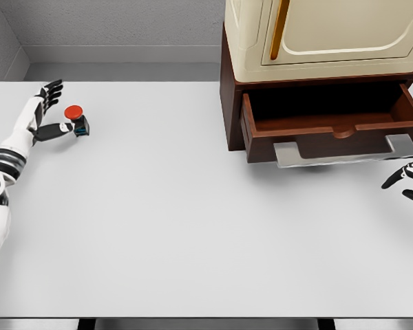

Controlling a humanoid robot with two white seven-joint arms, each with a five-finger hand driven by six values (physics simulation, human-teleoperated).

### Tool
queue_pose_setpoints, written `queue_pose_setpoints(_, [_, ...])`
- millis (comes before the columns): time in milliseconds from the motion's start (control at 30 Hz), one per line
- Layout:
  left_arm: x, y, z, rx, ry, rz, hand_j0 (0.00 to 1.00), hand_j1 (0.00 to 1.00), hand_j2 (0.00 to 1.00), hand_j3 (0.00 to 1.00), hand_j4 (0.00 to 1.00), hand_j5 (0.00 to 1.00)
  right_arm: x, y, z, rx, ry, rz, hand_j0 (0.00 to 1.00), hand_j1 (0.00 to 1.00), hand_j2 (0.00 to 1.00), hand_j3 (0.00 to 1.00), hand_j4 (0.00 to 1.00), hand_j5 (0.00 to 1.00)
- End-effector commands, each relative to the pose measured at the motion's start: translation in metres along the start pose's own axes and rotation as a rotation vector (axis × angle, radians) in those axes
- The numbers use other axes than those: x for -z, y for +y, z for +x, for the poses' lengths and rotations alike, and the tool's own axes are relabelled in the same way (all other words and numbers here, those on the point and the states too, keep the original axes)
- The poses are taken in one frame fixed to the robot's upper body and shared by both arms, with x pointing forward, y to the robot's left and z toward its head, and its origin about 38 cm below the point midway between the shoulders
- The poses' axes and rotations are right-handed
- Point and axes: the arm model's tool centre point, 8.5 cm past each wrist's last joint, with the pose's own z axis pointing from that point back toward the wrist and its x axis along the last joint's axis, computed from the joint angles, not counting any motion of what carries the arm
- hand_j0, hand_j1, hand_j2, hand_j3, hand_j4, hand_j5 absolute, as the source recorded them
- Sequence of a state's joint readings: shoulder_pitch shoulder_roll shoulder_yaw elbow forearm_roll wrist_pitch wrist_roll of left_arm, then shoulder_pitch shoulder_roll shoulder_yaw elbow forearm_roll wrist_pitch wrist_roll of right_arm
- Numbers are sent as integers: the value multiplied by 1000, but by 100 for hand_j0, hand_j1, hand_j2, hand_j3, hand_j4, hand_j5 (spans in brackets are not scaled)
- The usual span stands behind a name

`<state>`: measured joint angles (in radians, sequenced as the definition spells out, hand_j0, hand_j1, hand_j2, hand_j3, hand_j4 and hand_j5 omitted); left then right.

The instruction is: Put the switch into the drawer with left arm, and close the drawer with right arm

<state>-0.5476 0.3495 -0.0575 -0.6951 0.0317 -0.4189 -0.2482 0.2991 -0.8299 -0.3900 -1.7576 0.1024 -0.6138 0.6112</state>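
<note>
Far left on the pale grey tabletop (193, 227): small switch with a round red button on a dark block body (76, 121), standing on the surface, well apart from the cabinet. Left hand (47, 110) just beside it, dark fingers (53, 89) spread and relaxed, thumb reaching toward the block's side and seemingly touching it, nothing gripped. White left arm entering from the lower left edge, forearm angled up toward the switch.

Upper right: dark brown wooden cabinet base (228, 103) carrying a cream-coloured box with a rounded door panel and a brass-toned vertical handle (316, 31). Pulled out of the base, a brown wooden drawer (330, 130), open, interior dark and holding nothing visible, curved notch in its front edge. Below the drawer front, a flat grey handle plate (341, 152) jutting forward.

At the right edge, near the drawer's front corner but apart from it: right hand (409, 180), only partly in view, fingers extended and loose, holding nothing.

No brand, label or writing legible anywhere.
</note>
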Motion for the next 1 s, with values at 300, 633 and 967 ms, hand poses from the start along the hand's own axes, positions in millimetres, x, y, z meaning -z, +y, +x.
queue_pose_setpoints(300, [-1, -1, -3, 36, 12, -3, 92, 92, 92, 92, 92, 92, 0, 0, 0, 12, -5, -3, 55, 55, 55, 55, 55, 55])
queue_pose_setpoints(633, [-5, -1, -3, 42, 3, -5, 92, 92, 92, 92, 92, 92, -3, -5, -1, -7, 1, 21, 55, 55, 55, 55, 55, 55])
queue_pose_setpoints(967, [-6, -1, 3, 47, -31, -5, 89, 89, 89, 89, 89, 89, -3, -4, -1, -6, 2, 22, 54, 54, 54, 54, 54, 54])
